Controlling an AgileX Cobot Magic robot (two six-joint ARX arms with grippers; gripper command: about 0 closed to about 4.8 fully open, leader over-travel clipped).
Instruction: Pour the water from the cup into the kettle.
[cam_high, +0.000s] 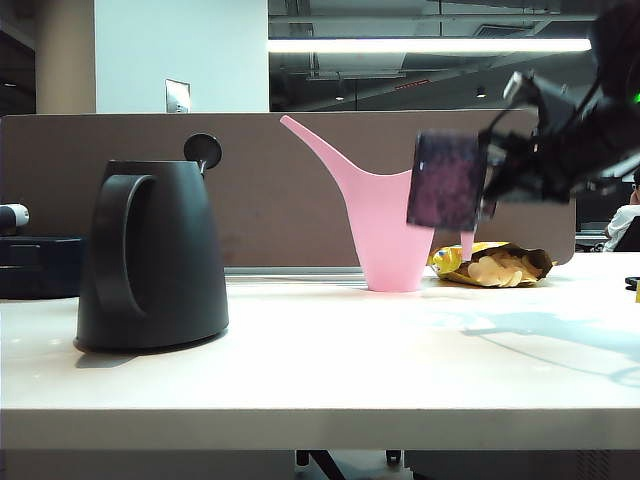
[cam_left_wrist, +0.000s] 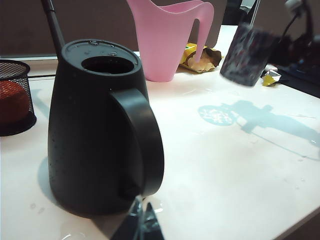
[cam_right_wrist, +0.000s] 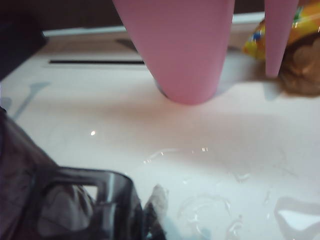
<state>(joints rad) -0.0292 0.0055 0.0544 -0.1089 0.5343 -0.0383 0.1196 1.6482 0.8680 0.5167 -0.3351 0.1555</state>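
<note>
On the pale tabletop (cam_high: 320, 370), one large matte black tapered kettle (cam_high: 152, 255) stands far left, lid open, beside one black mesh basket (cam_left_wrist: 15, 95). The left tool (cam_left_wrist: 140, 227) sits low beside the kettle; it is shut, holding nothing. One smooth pink plastic watering can (cam_high: 385, 225) stands mid-table. One small dimpled translucent purplish cup (cam_high: 447, 182) hangs lifted before it, clamped in the right tool (cam_high: 490, 175). One crumpled yellow snack bag (cam_high: 490, 263) lies behind.

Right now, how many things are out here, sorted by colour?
Black: 2, the kettle and a mesh basket.
Pink: 1, the watering can.
Purple-grey: 1, the cup, held up off the table by the right gripper.
Yellow: 1, a snack bag.
Red: 1, the round thing in the mesh basket.
Total: 6
</note>
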